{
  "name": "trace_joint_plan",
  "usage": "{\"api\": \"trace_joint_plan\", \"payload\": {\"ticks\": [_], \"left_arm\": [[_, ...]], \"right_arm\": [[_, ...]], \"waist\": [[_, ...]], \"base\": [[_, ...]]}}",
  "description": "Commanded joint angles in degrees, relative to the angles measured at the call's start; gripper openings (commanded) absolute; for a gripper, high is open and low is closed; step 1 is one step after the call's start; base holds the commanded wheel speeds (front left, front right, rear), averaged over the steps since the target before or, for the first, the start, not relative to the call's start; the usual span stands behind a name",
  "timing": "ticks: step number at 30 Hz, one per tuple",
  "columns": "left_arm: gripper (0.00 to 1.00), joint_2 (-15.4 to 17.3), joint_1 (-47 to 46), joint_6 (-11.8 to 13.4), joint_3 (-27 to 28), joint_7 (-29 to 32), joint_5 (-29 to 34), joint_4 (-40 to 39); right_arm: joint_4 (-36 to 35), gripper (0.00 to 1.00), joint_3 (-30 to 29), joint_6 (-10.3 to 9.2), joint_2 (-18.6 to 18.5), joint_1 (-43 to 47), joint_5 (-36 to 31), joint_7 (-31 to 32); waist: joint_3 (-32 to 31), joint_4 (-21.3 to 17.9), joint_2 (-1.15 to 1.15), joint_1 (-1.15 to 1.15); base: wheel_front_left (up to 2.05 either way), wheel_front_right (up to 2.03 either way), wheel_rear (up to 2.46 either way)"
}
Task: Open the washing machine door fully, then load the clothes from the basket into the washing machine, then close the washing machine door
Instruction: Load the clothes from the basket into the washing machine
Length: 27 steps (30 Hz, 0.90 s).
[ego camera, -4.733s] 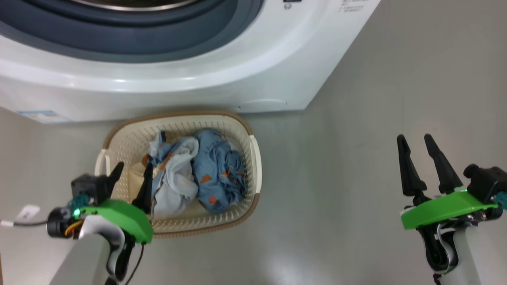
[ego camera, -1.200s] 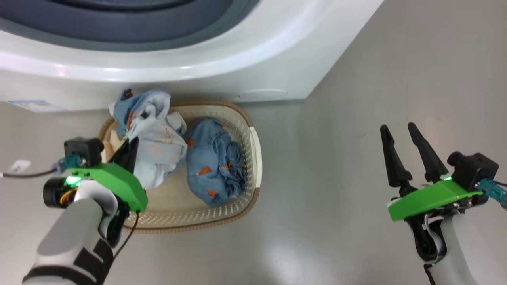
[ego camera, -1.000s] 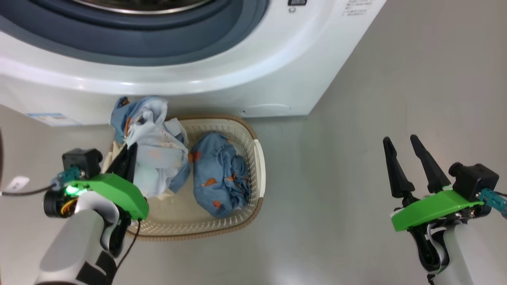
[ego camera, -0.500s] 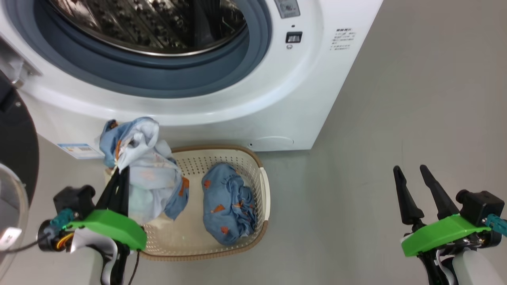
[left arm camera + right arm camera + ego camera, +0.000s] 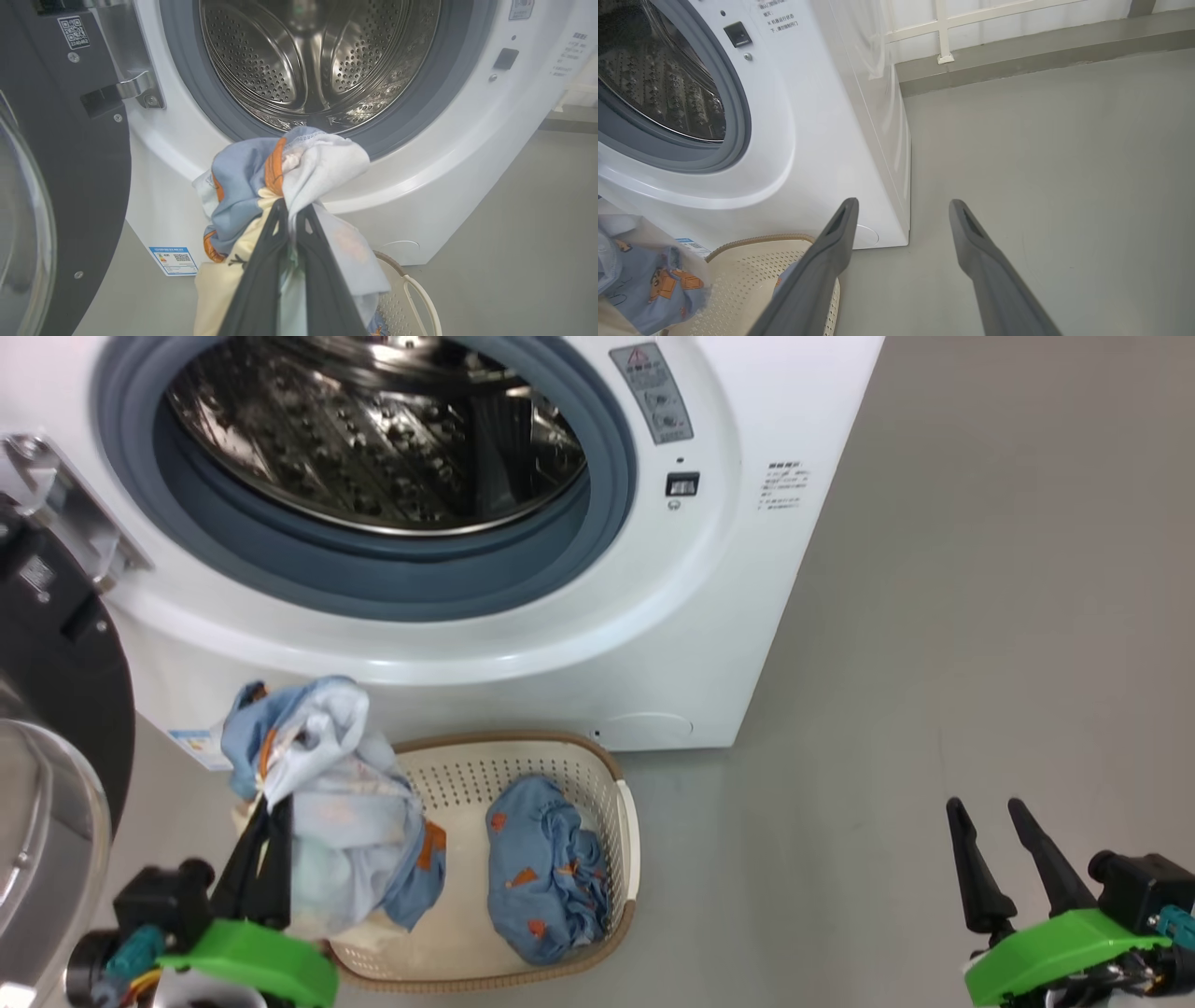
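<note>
My left gripper [image 5: 266, 812] is shut on a bundle of the clothes [image 5: 327, 803], pale blue-white, blue and cream fabric hanging above the left end of the basket [image 5: 523, 742]. In the left wrist view the bundle [image 5: 289, 168] hangs in front of the open drum [image 5: 308, 56], below its lower lip. A blue garment with orange prints [image 5: 541, 868] lies in the basket. The washing machine [image 5: 653, 644] stands open, its door [image 5: 56, 653] swung out to the left. My right gripper [image 5: 985, 805] is open and empty over bare floor on the right.
The basket sits on the grey floor against the machine's front. The door's black ring and glass bowl [image 5: 70, 163] stand close on the left of my left arm. A blue label sticker [image 5: 175, 260] marks the machine's lower front. A wall base [image 5: 1017, 56] runs behind the machine.
My left gripper went from open in the basket to shut on the bundle, now lifted out. Over the last second the head camera tilted up, bringing the drum and door into view.
</note>
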Motion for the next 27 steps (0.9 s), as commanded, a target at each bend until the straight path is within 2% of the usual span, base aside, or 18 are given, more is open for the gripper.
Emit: {"api": "trace_joint_plan", "payload": {"ticks": [1,14,27], "left_arm": [[0.00,0.9,0.7,-0.1,2.6,-0.6,0.7,-2.5],[0.00,-1.1,10.5,-0.1,5.1,-0.6,2.4,-10.3],[0.00,-2.3,9.1,-0.2,6.1,-0.6,2.0,-11.5]], "right_arm": [[-1.1,1.00,0.9,0.16,-0.6,1.0,-0.6,-0.4],[-1.7,1.00,0.2,0.16,-1.2,4.3,-0.9,-0.4],[-2.1,1.00,0.7,0.16,-1.1,3.9,-1.0,-0.4]], "waist": [[-1.8,-0.2,0.00,0.00],[-5.2,-0.6,0.00,0.00],[-4.2,-0.9,0.00,0.00]], "base": [[0.00,0.00,0.00],[0.00,0.00,0.00],[0.00,0.00,0.00]]}}
